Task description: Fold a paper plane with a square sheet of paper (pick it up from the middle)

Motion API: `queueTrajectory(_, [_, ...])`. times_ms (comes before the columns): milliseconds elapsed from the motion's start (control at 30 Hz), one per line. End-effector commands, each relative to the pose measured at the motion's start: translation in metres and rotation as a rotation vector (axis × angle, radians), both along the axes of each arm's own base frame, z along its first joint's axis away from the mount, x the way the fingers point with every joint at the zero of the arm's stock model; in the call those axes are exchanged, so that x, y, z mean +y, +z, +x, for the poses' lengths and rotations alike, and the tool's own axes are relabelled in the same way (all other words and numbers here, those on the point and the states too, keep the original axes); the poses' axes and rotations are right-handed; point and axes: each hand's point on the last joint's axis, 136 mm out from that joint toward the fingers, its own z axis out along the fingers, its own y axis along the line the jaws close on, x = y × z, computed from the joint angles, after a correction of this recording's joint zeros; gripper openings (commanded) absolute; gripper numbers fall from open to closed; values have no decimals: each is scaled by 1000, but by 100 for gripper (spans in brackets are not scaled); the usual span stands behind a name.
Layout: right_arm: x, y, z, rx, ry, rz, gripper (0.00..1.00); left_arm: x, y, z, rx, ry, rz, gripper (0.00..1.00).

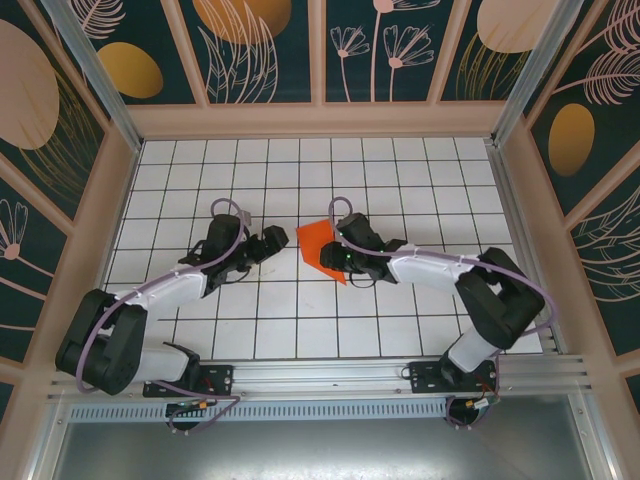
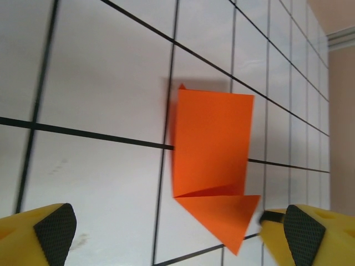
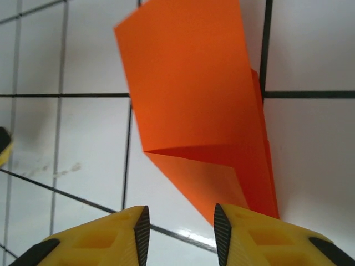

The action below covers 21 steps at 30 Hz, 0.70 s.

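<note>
Behind right tool, orange paper tip.

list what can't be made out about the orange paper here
- Top view: the right gripper covers the right part of the square sheet of paper, and the folds are too small to read.
- Right wrist view: the sheet's far edge is cut off by the frame top.
- Left wrist view: the left gripper has a blurred right finger, so contact with the sheet's corner is unclear.

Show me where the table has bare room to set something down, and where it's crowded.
Free: the far tile rows between the orange sheet and the back wall; the near tiles between the left arm and right arm, ahead of the rail. Crowded: the middle, where the left gripper and right gripper flank the sheet.
</note>
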Motion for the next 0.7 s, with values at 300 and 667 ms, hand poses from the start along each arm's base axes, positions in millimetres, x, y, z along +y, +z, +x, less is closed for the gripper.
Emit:
queueTrajectory(300, [-4,-37,16,89,-65,22,31,-46,-12,-7,65,-64,-107,92])
queueTrajectory(667, [-28,-48,1,199,-80,218,30,-69,-19,-9,110,-109,-161,80])
